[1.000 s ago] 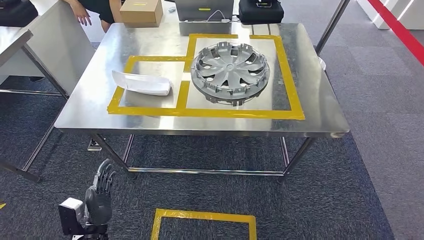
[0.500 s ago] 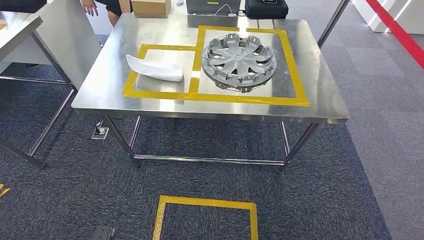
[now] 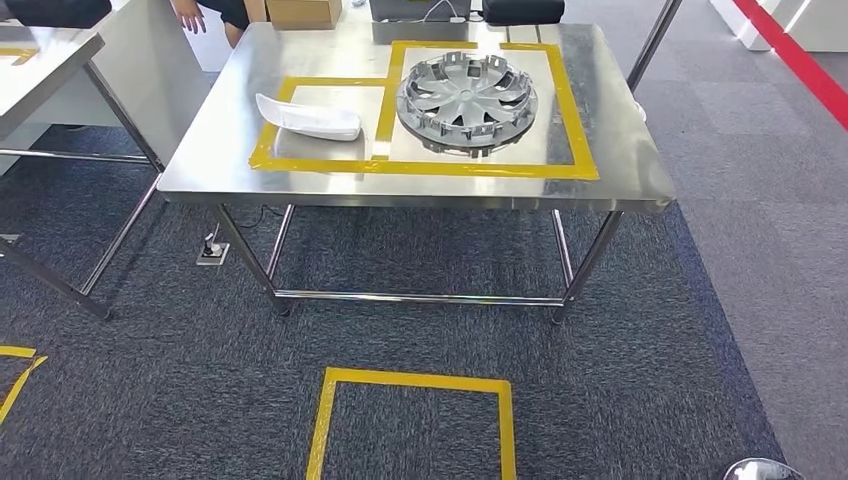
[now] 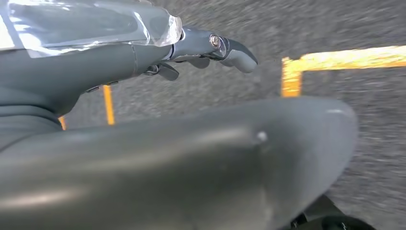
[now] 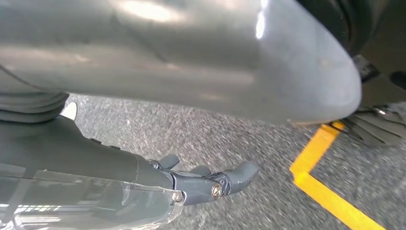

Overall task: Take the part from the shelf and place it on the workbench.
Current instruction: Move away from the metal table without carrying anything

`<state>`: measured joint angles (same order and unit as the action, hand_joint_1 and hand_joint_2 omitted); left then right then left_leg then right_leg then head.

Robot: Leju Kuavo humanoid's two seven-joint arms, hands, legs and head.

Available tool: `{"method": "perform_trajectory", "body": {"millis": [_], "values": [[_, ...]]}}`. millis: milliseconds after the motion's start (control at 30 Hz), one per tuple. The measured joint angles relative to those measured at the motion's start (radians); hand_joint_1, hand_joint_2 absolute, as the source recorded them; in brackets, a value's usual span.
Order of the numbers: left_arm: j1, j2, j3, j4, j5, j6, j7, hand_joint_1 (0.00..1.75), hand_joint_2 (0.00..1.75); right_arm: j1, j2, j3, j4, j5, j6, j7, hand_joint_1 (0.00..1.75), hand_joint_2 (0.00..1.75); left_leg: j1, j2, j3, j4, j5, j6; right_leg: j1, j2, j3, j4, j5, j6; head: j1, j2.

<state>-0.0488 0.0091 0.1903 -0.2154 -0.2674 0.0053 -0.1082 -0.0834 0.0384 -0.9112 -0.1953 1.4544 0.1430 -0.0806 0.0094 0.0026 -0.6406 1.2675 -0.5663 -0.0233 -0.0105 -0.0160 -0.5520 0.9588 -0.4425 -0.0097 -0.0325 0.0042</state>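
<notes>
While both arms hang at the robot's sides, the left hand (image 4: 191, 50) and the right hand (image 5: 201, 182) are seen over grey carpet, fingers loosely extended and nothing held. Two parts are already laid on the bench (image 3: 620, 160): a wheel cover (image 3: 467, 103) inside the larger taped yellow outline (image 3: 578, 150), and a white moulded part (image 3: 305, 118) beside it in the smaller outline, its long axis running roughly along the bench's front edge. Both parts are well apart from the hands, ahead and above them. Which hand is nearer cannot be told. A shelf cannot be made out. A yellow taped square (image 3: 410, 420) is marked on the carpet before the bench; a person's arm (image 3: 190, 15) is visible beyond its far corner.
</notes>
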Motion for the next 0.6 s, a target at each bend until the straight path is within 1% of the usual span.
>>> {"method": "perform_trajectory", "body": {"millis": [33, 67, 100, 133, 167, 200, 233, 267, 300, 333, 367, 400, 433, 467, 500, 533, 567, 600], "values": [[-0.002, 0.002, 0.0, 0.001, -0.002, -0.003, 0.006, 0.0, 0.0, 0.0, 0.001, 0.0, 0.0, -0.004, -0.002, -0.001, 0.0, 0.0, 0.003, 0.0, 0.048, -0.05, 0.026, -0.002, -0.001, 0.0, -0.018, 0.009, 0.009, 0.005, 0.0, 0.0], [-0.005, 0.003, 0.0, 0.001, -0.004, -0.005, 0.012, 0.0, 0.0, -0.001, 0.002, 0.0, 0.0, -0.007, -0.004, -0.001, 0.0, 0.0, 0.006, -0.001, 0.113, -0.127, 0.032, -0.004, -0.001, -0.001, -0.033, 0.02, 0.016, 0.01, -0.001, 0.0], [-0.009, 0.004, 0.0, 0.001, -0.006, -0.008, 0.017, 0.0, 0.0, -0.002, 0.002, 0.0, 0.0, -0.011, -0.005, -0.002, 0.0, 0.0, 0.007, -0.003, 0.172, -0.208, 0.018, -0.002, 0.0, -0.001, -0.045, 0.029, 0.023, 0.017, 0.0, 0.0], [-0.012, 0.005, 0.0, 0.002, -0.008, -0.011, 0.022, 0.0, 0.0, -0.003, 0.003, 0.0, -0.001, -0.014, -0.006, -0.003, 0.0, 0.0, 0.007, -0.005, 0.212, -0.268, 0.0, 0.003, 0.001, -0.001, -0.052, 0.035, 0.031, 0.024, 0.0, 0.0], [-0.015, 0.005, 0.0, 0.003, -0.011, -0.013, 0.028, 0.0, 0.0, -0.004, 0.003, 0.0, -0.001, -0.016, -0.007, -0.003, 0.0, 0.0, 0.004, -0.007, 0.233, -0.304, -0.014, 0.01, 0.001, -0.002, -0.057, 0.038, 0.039, 0.03, 0.0, 0.0], [-0.016, 0.006, 0.0, 0.005, -0.013, -0.016, 0.034, 0.0, 0.0, -0.004, 0.004, 0.0, -0.001, -0.018, -0.007, -0.003, 0.0, 0.0, 0.002, -0.007, 0.23, -0.313, -0.017, 0.021, -0.001, -0.003, -0.06, 0.037, 0.049, 0.037, 0.001, 0.0], [-0.016, 0.006, 0.0, 0.008, -0.016, -0.017, 0.04, 0.0, 0.0, -0.004, 0.004, 0.0, -0.001, -0.019, -0.007, -0.003, 0.0, 0.0, 0.001, -0.004, 0.219, -0.31, -0.008, 0.033, -0.003, -0.002, -0.064, 0.038, 0.051, 0.043, 0.001, 0.0], [-0.016, 0.006, 0.0, 0.011, -0.017, -0.017, 0.045, 0.0, 0.0, -0.002, 0.004, 0.0, 0.0, -0.02, -0.007, -0.002, 0.0, 0.0, 0.001, 0.0, 0.207, -0.309, 0.003, 0.044, -0.006, 0.0, -0.072, 0.048, 0.033, 0.048, 0.002, 0.0], [-0.016, 0.007, 0.0, 0.013, -0.018, -0.018, 0.05, 0.0, 0.0, 0.001, 0.005, 0.0, 0.0, -0.021, -0.007, -0.001, 0.0, 0.0, 0.001, 0.003, 0.193, -0.309, 0.016, 0.055, -0.007, 0.002, -0.083, 0.078, -0.007, 0.053, 0.004, 0.0], [-0.016, 0.007, 0.0, 0.015, -0.019, -0.018, 0.053, 0.0, 0.0, 0.003, 0.006, 0.0, 0.0, -0.021, -0.007, 0.0, 0.0, 0.0, 0.0, 0.005, 0.177, -0.309, 0.03, 0.062, -0.008, 0.005, -0.098, 0.127, -0.062, 0.055, 0.006, 0.0], [-0.016, 0.008, 0.0, 0.015, -0.02, -0.018, 0.055, 0.0, 0.0, 0.005, 0.007, 0.0, 0.0, -0.022, -0.007, 0.001, 0.0, 0.0, -0.002, 0.005, 0.16, -0.308, 0.044, 0.066, -0.007, 0.006, -0.113, 0.193, -0.12, 0.057, 0.008, 0.0], [-0.016, 0.008, 0.0, 0.016, -0.02, -0.019, 0.055, 0.0, 0.0, 0.006, 0.007, 0.0, 0.0, -0.022, -0.007, 0.001, 0.0, 0.0, -0.005, 0.006, 0.142, -0.307, 0.058, 0.068, -0.007, 0.007, -0.125, 0.263, -0.159, 0.058, 0.01, 0.0], [-0.016, 0.008, 0.0, 0.016, -0.02, -0.019, 0.055, 0.0, 0.0, 0.006, 0.007, 0.0, 0.0, -0.022, -0.007, 0.002, 0.0, 0.0, -0.007, 0.007, 0.125, -0.305, 0.072, 0.069, -0.006, 0.007, -0.126, 0.316, -0.171, 0.056, 0.011, 0.0], [-0.015, 0.009, 0.001, 0.017, -0.019, -0.019, 0.055, 0.0, 0.0, 0.006, 0.006, 0.0, 0.0, -0.022, -0.007, 0.004, 0.0, 0.0, -0.01, 0.008, 0.108, -0.302, 0.085, 0.069, -0.005, 0.008, -0.114, 0.342, -0.158, 0.053, 0.011, 0.0], [-0.015, 0.008, 0.002, 0.017, -0.018, -0.02, 0.055, 0.0, 0.0, 0.007, 0.006, 0.0, 0.0, -0.023, -0.007, 0.006, 0.0, 0.0, -0.011, 0.009, 0.092, -0.298, 0.097, 0.068, -0.004, 0.009, -0.082, 0.329, -0.128, 0.048, 0.011, 0.0], [-0.015, 0.008, 0.002, 0.017, -0.017, -0.02, 0.055, 0.0, 0.0, 0.007, 0.005, 0.0, 0.0, -0.025, -0.007, 0.007, 0.0, 0.0, -0.013, 0.009, 0.077, -0.294, 0.108, 0.067, -0.002, 0.009, -0.032, 0.278, -0.099, 0.042, 0.011, 0.0], [-0.016, 0.007, 0.003, 0.017, -0.016, -0.021, 0.055, 0.0, 0.0, 0.006, 0.004, 0.0, 0.0, -0.026, -0.007, 0.008, 0.0, 0.0, -0.015, 0.009, 0.064, -0.289, 0.118, 0.065, 0.001, 0.01, 0.031, 0.199, -0.087, 0.034, 0.011, 0.0], [-0.016, 0.006, 0.005, 0.017, -0.015, -0.023, 0.055, 0.0, 0.0, 0.004, 0.003, 0.0, 0.0, -0.027, -0.007, 0.008, 0.0, 0.0, -0.017, 0.008, 0.054, -0.286, 0.128, 0.062, 0.003, 0.011, 0.092, 0.109, -0.09, 0.028, 0.01, 0.0]]}}
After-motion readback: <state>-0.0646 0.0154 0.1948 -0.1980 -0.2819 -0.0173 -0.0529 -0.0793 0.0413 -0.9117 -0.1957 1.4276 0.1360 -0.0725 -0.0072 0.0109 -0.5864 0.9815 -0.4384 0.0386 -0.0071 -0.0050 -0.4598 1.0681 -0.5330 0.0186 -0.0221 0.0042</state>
